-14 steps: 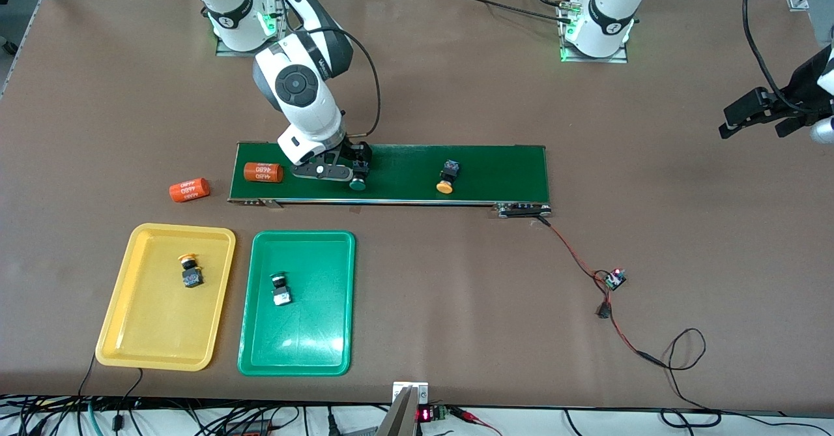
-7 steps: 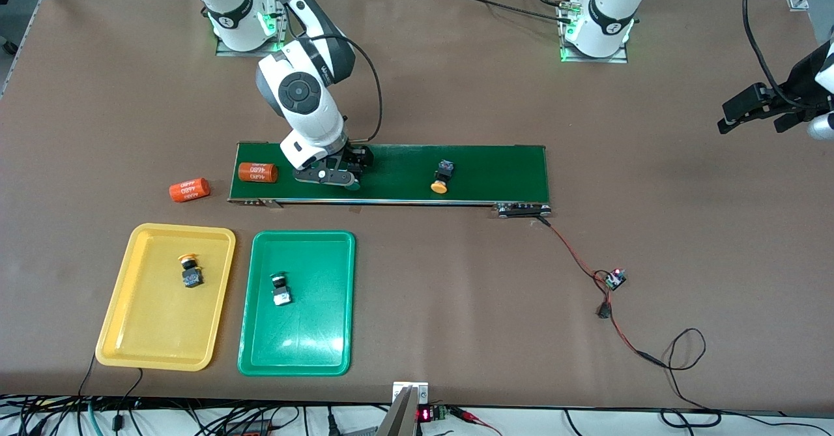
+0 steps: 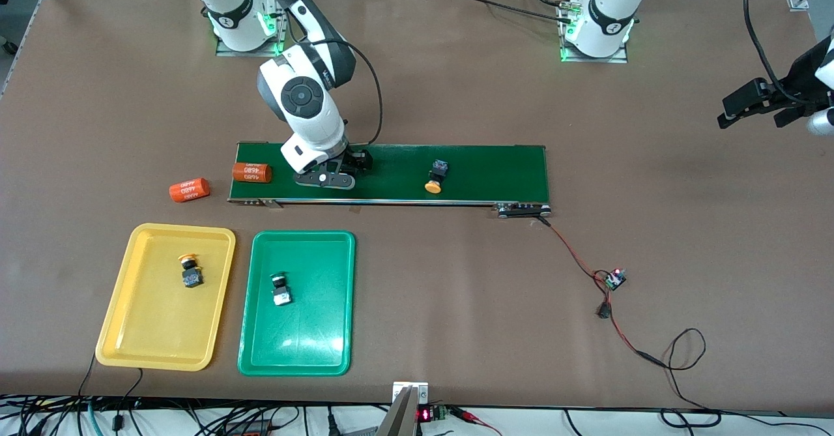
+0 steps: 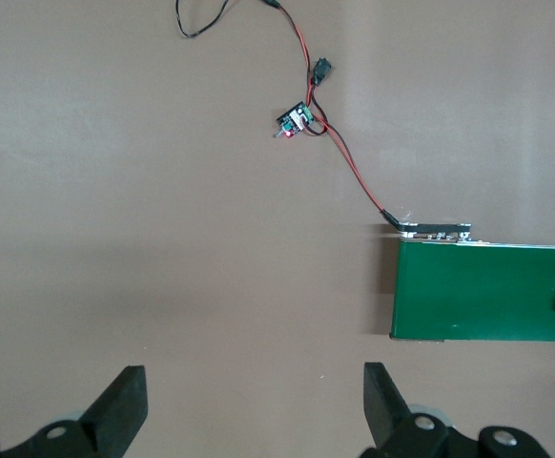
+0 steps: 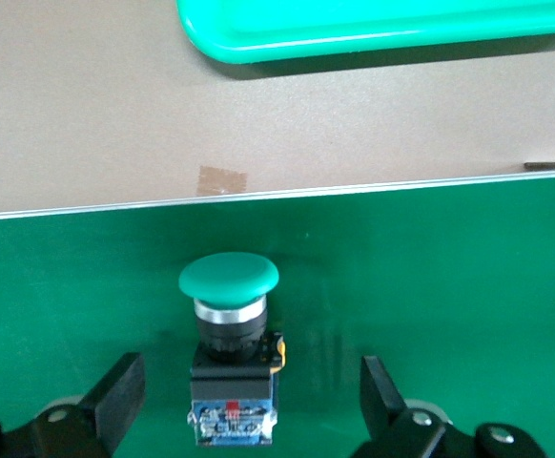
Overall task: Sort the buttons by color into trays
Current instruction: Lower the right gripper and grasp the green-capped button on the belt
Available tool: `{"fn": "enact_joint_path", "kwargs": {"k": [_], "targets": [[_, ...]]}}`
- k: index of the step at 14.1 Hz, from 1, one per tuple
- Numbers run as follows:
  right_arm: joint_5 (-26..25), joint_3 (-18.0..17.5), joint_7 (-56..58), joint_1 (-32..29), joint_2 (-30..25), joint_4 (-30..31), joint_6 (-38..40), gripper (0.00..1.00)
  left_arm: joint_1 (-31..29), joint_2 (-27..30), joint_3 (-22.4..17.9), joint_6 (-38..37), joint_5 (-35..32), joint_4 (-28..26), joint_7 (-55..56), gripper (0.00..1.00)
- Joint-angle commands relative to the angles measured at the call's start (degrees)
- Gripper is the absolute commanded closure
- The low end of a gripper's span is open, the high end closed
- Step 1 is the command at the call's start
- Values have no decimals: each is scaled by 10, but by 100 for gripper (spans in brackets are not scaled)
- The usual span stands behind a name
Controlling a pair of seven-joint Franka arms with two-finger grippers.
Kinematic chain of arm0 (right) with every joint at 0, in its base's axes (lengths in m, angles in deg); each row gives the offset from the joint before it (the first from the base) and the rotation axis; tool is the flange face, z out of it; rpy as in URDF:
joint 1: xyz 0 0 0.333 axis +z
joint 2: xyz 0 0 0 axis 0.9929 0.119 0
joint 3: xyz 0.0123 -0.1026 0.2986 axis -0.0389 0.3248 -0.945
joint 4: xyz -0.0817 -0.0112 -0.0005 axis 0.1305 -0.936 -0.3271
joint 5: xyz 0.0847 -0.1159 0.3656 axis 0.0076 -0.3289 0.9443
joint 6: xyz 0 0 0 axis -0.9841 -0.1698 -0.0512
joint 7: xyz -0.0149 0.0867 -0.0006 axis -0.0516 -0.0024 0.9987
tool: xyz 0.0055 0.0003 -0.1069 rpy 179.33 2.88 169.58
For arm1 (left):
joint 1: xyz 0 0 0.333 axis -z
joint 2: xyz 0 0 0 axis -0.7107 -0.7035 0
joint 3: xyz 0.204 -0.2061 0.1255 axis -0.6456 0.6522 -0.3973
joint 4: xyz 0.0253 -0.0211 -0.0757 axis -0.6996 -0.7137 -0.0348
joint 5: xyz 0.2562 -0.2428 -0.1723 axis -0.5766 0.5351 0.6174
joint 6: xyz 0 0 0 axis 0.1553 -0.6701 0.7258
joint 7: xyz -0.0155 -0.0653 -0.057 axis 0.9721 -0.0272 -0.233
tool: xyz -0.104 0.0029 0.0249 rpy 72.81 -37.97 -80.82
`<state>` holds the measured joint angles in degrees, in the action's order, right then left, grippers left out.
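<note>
My right gripper (image 3: 333, 176) hangs low over the dark-green belt (image 3: 495, 172), open. In the right wrist view its fingers (image 5: 120, 386) stand apart on either side of a green button (image 5: 230, 348) lying on the belt; in the front view that button is hidden under the hand. A yellow button (image 3: 434, 178) lies farther along the belt. The yellow tray (image 3: 156, 332) holds a yellow button (image 3: 189, 271). The green tray (image 3: 306, 338) holds a green button (image 3: 280, 289). My left gripper (image 3: 756, 103) waits open in the air past the left arm's end of the belt.
One orange "4680" cylinder (image 3: 252, 173) lies on the belt's end beside my right gripper; another (image 3: 189, 189) lies on the table off that end. A red-black cable with a small circuit board (image 3: 614, 279) runs from the belt's other end.
The belt has carried the yellow button and the orange cylinder toward the right arm's end. My right gripper barely moved, and the green cap is now hidden under it.
</note>
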<state>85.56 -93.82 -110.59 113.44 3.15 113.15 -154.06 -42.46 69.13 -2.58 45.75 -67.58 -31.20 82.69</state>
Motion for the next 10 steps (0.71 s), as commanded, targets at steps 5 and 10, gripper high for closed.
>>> {"fn": "enact_joint_path", "kwargs": {"k": [5,10], "targets": [[-28,0,-9,-6,19,-16,6,40,-1,4,2,-6,-11,10,-10,0],[-29,5,-6,-6,19,-25,8,68,-1,1,4,16,-10,10,-10,0]]}}
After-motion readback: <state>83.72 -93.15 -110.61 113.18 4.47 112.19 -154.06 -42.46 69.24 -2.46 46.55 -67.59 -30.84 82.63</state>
